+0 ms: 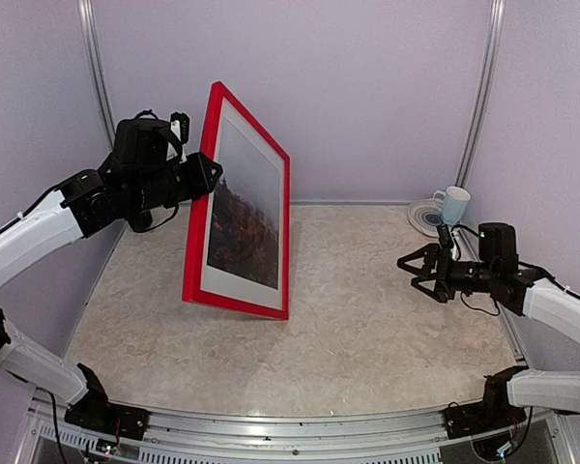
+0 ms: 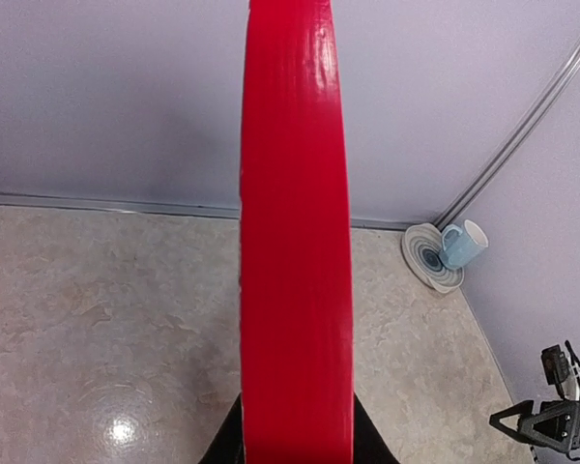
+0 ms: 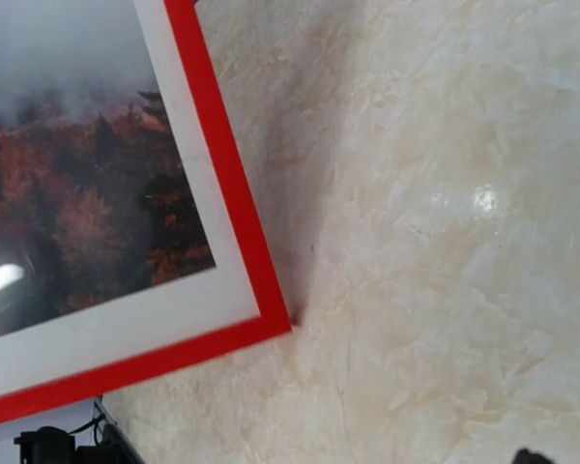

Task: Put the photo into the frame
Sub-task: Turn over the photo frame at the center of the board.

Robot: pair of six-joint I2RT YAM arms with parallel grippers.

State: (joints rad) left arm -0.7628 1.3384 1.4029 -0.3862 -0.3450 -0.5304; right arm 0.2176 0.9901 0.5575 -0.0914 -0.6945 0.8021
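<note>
The frame is held up clear of the table, tilted, its front turned toward the right arm; the photo sits inside it, bordered by the white mat, so we judge the insertion done or nearly so; whether the back is fastened we cannot tell. Our left gripper is pinched narrow on the frame's upper left edge, and the left wrist view shows that red edge rising from between the fingers; our right gripper hangs wide, holding nothing, well apart from the frame. The danger lies in that single grip: the frame hangs in the air from it alone, so a slip or a quick turn of the wrist could let it slide out or fall; if the back is loose, the photo could shift or drop out. The right arm, swinging in to help, could also strike the mug on its saucer close behind.
</note>
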